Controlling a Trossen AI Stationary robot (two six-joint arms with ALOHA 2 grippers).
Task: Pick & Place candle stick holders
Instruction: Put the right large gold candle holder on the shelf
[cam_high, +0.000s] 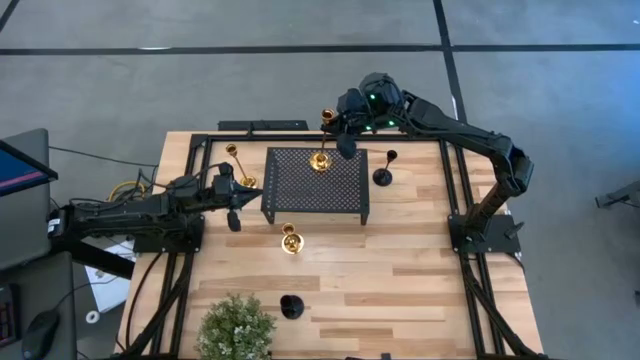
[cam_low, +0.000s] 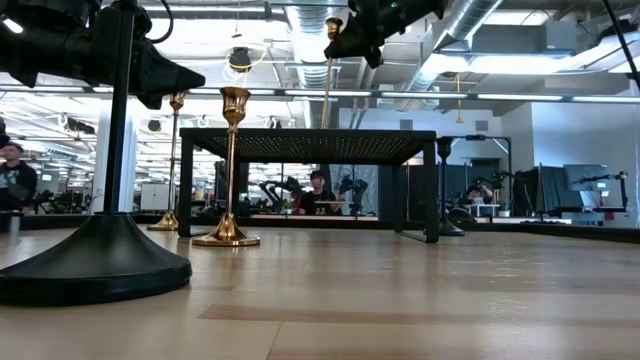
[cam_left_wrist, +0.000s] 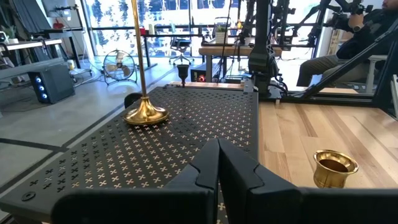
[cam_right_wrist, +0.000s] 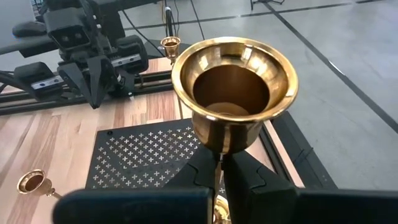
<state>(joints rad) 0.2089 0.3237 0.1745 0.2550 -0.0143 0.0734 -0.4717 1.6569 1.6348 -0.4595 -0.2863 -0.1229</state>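
A tall slim gold holder (cam_high: 320, 160) stands with its base (cam_left_wrist: 146, 115) on the black perforated stand (cam_high: 315, 200). My right gripper (cam_high: 345, 147) is shut on its stem, above the stand's far edge. My left gripper (cam_high: 238, 198) is shut and empty, just left of the stand. A second tall gold holder (cam_high: 238, 165) stands on the table to the stand's far left. A short gold holder (cam_high: 290, 240) stands in front of the stand. One black holder (cam_high: 383, 176) stands right of the stand. Another black holder (cam_high: 291, 305) stands near the front edge. My right gripper pinches the tall gold holder's thin stem (cam_right_wrist: 219, 155) between its two fingers, just below the cup (cam_right_wrist: 233, 87). The fingers come from the table's far right and lie across the stem. The holder stands about upright, its base on the perforated stand.
A green potted plant (cam_high: 235, 328) stands at the table's front left. Black frame rails (cam_high: 455, 190) run along both sides of the table. People sit in the room beyond the table. Bare wood lies at the front right (cam_high: 430, 290).
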